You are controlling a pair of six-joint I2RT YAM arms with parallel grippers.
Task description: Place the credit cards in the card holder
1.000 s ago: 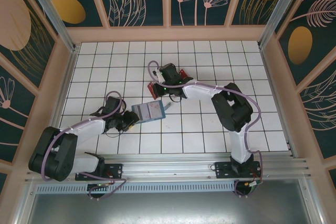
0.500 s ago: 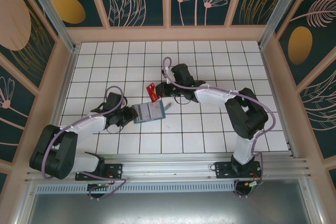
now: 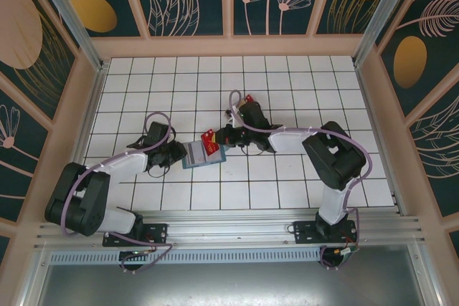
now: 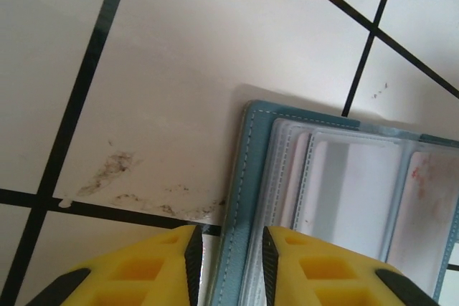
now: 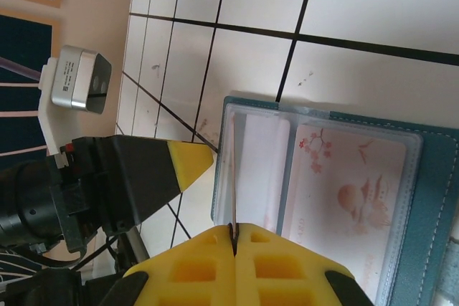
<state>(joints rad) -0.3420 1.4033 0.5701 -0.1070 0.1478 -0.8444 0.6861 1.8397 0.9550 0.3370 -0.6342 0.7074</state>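
Card holder (image 3: 197, 156), a teal folder of clear sleeves, lies open on the tiled floor (image 3: 287, 177). At its left edge the left gripper (image 4: 231, 238) shows a narrow gap astride the cover; whether it pinches, I cannot tell. The right gripper (image 5: 234, 228) clamps a red credit card (image 5: 233, 177) edge-on over the sleeves

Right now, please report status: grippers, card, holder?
Right gripper shut on red card, over teal card holder. Left gripper astride holder's edge, grip unclear. Printed card already inside.
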